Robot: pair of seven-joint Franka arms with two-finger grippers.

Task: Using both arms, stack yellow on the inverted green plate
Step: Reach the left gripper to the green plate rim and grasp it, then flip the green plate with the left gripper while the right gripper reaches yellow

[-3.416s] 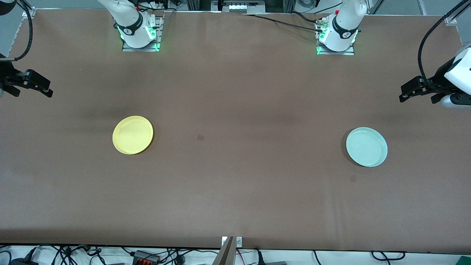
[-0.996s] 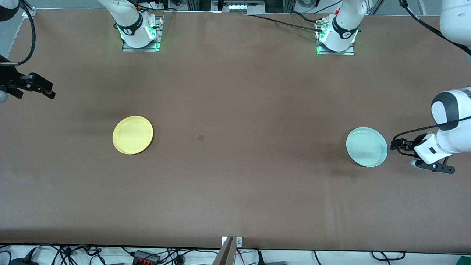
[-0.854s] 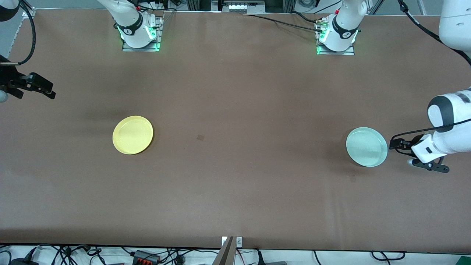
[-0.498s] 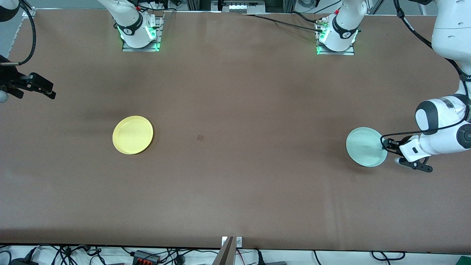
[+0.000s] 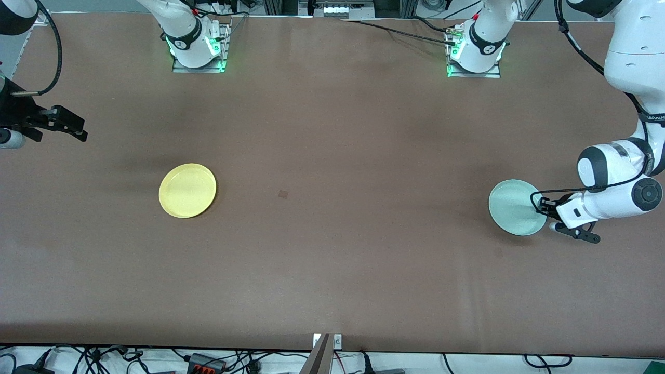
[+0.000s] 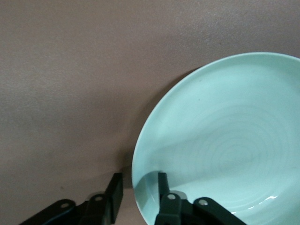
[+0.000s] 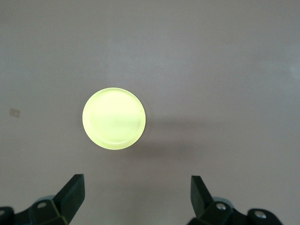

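The pale mint-green plate (image 5: 513,206) lies right side up on the table near the left arm's end. My left gripper (image 5: 539,206) is low at its rim and closing. In the left wrist view one finger (image 6: 162,180) is inside the green plate (image 6: 225,140), the other finger (image 6: 114,187) is outside over the table, and the left gripper (image 6: 138,179) straddles the rim. The yellow plate (image 5: 187,190) lies right side up toward the right arm's end. My right gripper (image 5: 82,131) is open and empty in the air, off to the side of it. The right wrist view shows the yellow plate (image 7: 114,118) past the right gripper (image 7: 136,182).
The brown table (image 5: 332,156) carries only the two plates. The arm bases (image 5: 197,47) stand along the edge farthest from the front camera. A small dark mark (image 5: 283,194) lies on the cloth between the plates.
My left gripper has come down and slid in to the green plate until its fingers straddle the rim. My right gripper has shifted slightly toward the yellow plate.
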